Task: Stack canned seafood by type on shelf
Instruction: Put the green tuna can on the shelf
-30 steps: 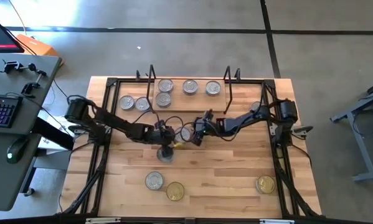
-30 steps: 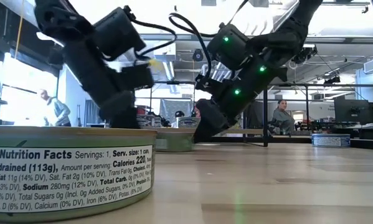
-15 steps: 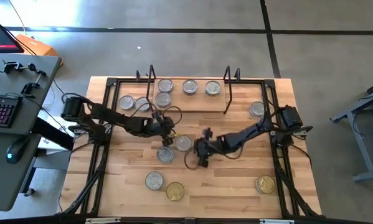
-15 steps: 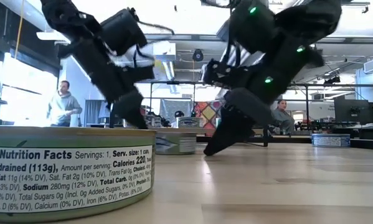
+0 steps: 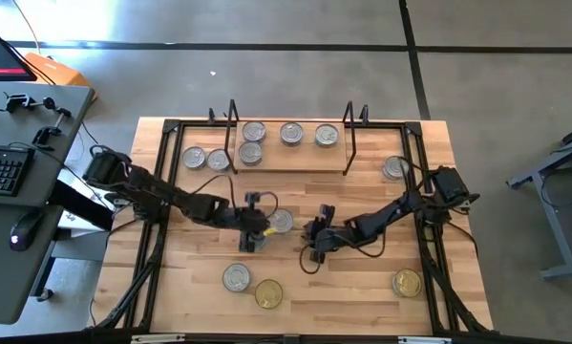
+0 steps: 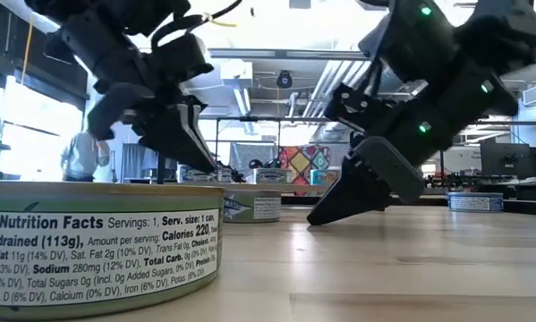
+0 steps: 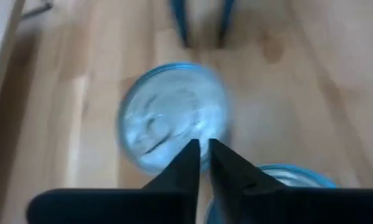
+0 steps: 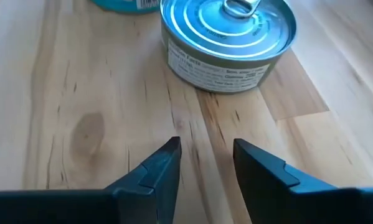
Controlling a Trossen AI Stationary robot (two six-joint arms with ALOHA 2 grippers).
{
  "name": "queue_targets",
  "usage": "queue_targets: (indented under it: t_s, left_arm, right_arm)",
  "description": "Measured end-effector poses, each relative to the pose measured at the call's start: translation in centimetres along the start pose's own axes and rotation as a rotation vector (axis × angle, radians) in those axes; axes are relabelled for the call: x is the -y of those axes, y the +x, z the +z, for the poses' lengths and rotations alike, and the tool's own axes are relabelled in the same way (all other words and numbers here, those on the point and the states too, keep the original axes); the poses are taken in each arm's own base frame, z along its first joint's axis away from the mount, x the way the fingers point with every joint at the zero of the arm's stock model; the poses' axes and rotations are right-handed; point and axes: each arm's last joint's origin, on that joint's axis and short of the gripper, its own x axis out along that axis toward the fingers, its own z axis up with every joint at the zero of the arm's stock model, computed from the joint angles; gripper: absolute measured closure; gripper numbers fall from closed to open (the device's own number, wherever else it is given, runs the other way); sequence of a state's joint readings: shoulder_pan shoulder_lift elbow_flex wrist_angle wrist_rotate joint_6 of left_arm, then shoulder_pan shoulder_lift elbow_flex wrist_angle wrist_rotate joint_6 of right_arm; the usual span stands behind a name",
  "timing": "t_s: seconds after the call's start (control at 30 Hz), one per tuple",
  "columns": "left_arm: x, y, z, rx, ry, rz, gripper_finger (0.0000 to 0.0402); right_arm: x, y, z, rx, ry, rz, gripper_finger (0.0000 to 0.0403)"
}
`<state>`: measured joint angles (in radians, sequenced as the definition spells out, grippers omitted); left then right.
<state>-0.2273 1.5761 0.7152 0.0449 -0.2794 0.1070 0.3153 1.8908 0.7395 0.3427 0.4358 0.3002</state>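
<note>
The high view is showing the whole layout, which no other view gives: the shelf (image 5: 287,161) is lying at 12 o'clock on the table (image 5: 362,287), with six silver tins on or beside it, namely three in a row (image 5: 290,133), one (image 5: 251,153) just below the leftmost, and a pair (image 5: 205,159) just outside its left wire frame. A lone silver tin (image 5: 394,168) is sitting at 2 o'clock, a gold tin (image 5: 407,282) at 4 o'clock, and a silver tin (image 5: 236,277) near a gold tin (image 5: 268,293) at 6 o'clock. At table centre two silver tins (image 5: 280,222) are lying close together, the second one mostly hidden under the left arm. The low view is adding only the label side of a near tin (image 6: 102,246) and a person (image 6: 78,154) standing in the room beyond. The left wrist view is showing the left gripper (image 7: 202,152) hovering above a silver tin (image 7: 172,115) with its fingers almost pressed together, only a thin slit between them, pinching nothing. The right wrist view is showing the right gripper (image 8: 206,155) partly spread over bare wood, holding nothing, with a silver pull-tab tin (image 8: 228,40) just ahead of its fingertips and not touching them.
</note>
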Motion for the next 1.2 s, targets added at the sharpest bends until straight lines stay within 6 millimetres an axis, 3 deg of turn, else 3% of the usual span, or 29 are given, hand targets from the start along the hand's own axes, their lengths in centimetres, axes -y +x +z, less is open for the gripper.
queue_targets:
  t_s: [0.27,0.37,0.5,0.9,1.2]
  left_arm:
    - [-0.3,2.2,0.0,0.060,0.084,-0.034,0.0248]
    - [-0.4,2.9,0.2,0.049,0.172,-0.054,0.0231]
    - [-0.1,3.8,0.4,0.029,0.260,-0.061,0.0252]
    - [-0.4,5.3,0.7,0.001,0.291,-0.076,0.0383]
    - [0.0,4.6,2.0,-0.008,0.308,-0.083,0.0401]
  right_arm:
    - [0.3,-0.2,-0.6,0.099,0.038,0.038,0.0259]
    - [0.3,-0.2,-0.6,0.100,0.038,0.035,0.0259]
    - [0.4,-0.1,-0.6,0.102,0.039,0.030,0.0259]
    - [0.5,-0.2,-0.5,0.096,0.038,0.020,0.0259]
    - [0.2,-3.9,0.1,0.019,-0.013,-0.024,0.0259]
